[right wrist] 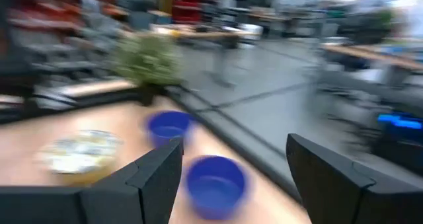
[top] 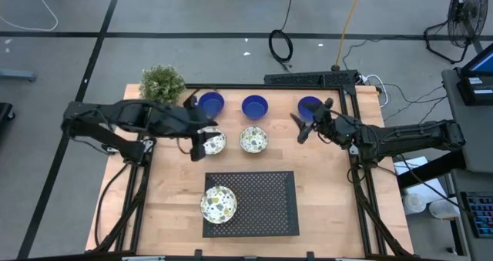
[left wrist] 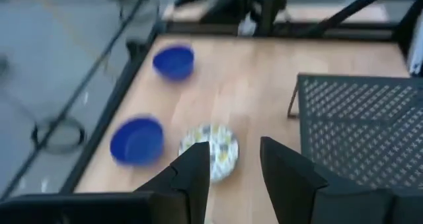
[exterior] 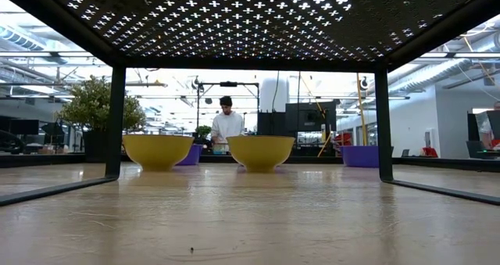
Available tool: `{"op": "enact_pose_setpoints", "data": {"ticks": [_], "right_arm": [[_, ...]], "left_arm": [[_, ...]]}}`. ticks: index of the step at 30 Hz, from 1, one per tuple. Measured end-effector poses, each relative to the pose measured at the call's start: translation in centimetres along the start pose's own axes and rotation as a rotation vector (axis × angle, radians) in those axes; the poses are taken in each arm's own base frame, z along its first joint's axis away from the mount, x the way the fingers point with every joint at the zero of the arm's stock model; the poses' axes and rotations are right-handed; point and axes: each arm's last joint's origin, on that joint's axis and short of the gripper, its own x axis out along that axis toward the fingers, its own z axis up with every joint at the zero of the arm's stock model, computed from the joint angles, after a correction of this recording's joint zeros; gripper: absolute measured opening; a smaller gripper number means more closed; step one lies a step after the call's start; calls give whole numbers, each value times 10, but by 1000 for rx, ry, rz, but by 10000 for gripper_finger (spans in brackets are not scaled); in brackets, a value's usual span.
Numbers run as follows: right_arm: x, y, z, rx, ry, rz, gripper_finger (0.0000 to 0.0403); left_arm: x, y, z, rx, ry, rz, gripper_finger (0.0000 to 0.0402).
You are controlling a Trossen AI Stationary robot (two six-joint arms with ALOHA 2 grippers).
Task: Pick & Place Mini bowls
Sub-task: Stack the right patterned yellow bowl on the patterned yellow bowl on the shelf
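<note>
— Where are the mini bowls?
— Three blue bowls (top: 254, 105) line the surface's far edge; two speckled bowls (top: 253, 139) sit just before them, a third (top: 218, 203) on the black perforated stand (top: 266, 203).
— And the arms?
— Left gripper (top: 198, 147), jaws slightly spread, is beside the left speckled bowl; right gripper (top: 300, 127), jaws wide, hovers by the right blue bowl.

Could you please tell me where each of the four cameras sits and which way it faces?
High view: overhead, straight down on the table; both arms, left tool, right tool.
Low view: at tabletop height under the perforated rack, facing two speckled bowls and the room; no arm shows.
Left wrist view: behind its open tool, toward a speckled bowl.
Right wrist view: behind its open tool, toward blue bowls and the plant.
Shared: the high and right wrist views both show the plant.
</note>
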Motion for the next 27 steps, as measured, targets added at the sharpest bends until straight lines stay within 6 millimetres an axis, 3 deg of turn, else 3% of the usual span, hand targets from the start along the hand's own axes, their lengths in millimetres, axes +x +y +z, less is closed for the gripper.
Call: {"op": "enact_pose_setpoints", "data": {"ticks": [6, 11, 15, 20, 27], "right_arm": [[22, 19, 4, 80, 51, 189, 254], [65, 24, 18, 75, 343, 86, 254], [102, 19, 14, 123, 601, 105, 254], [132, 18, -10, 230, 813, 163, 254], [148, 26, -45, 288, 931, 108, 254]], "left_arm": [[11, 14, -41, 39, -201, 30, 136], [31, 31, -74, 23, -289, 120, 136], [45, 45, -92, 31, -304, 195, 136], [61, 57, -108, 20, -231, 285, 136], [79, 66, -120, 25, -152, 326, 136]]}}
